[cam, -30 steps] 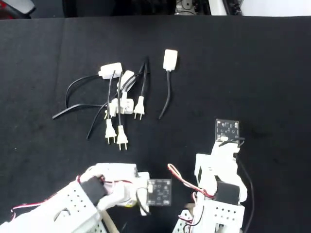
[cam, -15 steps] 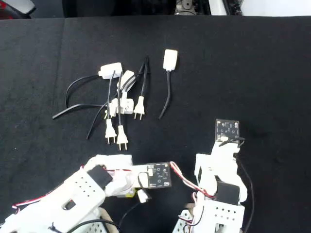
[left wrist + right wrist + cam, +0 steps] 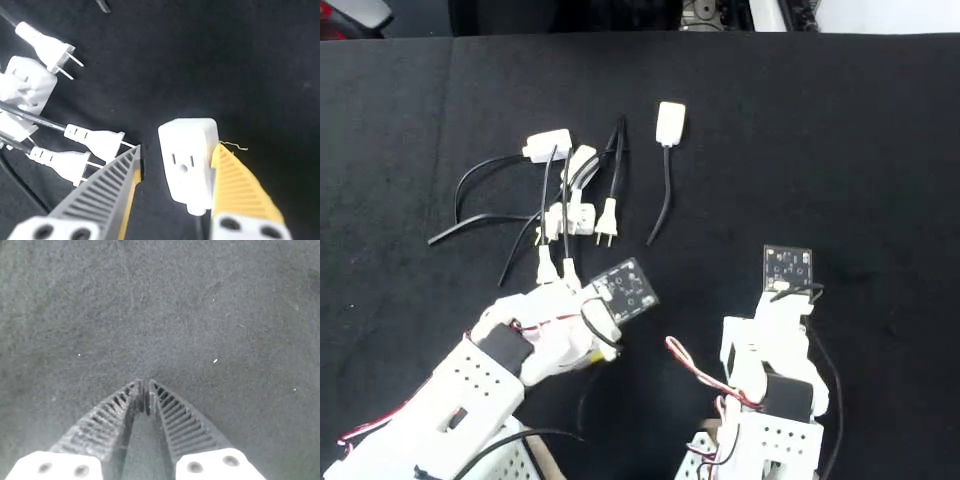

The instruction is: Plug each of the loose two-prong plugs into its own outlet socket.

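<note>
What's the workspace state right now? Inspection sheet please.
Surface: black cloth over the table.
Job's things: white sockets and at least four plugs, prongs bare, in one cluster; lone socket beside it; near socket under the left arm.
Clutter: nothing seen.
Grippers: left gripper fingers apart, astride the near socket; right gripper fingers shut over bare cloth.
Cables: black cables crossing in the cluster.
Surroundings: indistinct gear beyond the far edge.
</note>
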Controlling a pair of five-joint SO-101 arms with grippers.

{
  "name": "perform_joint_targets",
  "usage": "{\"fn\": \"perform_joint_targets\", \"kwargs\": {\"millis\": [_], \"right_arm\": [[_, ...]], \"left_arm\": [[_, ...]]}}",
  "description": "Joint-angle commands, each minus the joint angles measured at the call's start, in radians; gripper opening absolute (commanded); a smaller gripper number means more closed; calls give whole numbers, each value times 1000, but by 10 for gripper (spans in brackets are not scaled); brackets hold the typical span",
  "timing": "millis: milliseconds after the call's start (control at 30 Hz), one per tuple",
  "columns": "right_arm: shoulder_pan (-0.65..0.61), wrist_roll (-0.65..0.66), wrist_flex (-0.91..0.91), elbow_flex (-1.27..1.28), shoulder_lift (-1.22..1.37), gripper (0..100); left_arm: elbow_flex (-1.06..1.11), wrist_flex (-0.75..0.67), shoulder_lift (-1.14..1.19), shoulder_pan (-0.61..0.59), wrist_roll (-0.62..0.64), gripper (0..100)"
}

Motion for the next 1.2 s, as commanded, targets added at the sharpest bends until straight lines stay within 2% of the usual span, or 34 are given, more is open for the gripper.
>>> {"fn": "perform_joint_targets", "kwargs": {"millis": [0, 267, 433, 700, 833, 1033, 1167], "right_arm": [[17, 6, -11, -1, -47, 22], [17, 6, -11, -1, -47, 22], [17, 6, -11, -1, -47, 22], [17, 6, -11, -1, -47, 22], [17, 6, -11, -1, -47, 22], [17, 6, -11, -1, -47, 22], [17, 6, -11, -1, -47, 22]], "left_arm": [[-64, -18, -20, -18, 77, 223], [-74, -15, -21, -44, 124, 223], [-110, 32, -21, -117, 117, 223], [-44, -87, -11, -289, 2, 223], [-42, -84, -11, -335, -32, 223], [-130, 3, -20, -443, -37, 223], [-249, 157, -21, -489, -20, 223]]}}
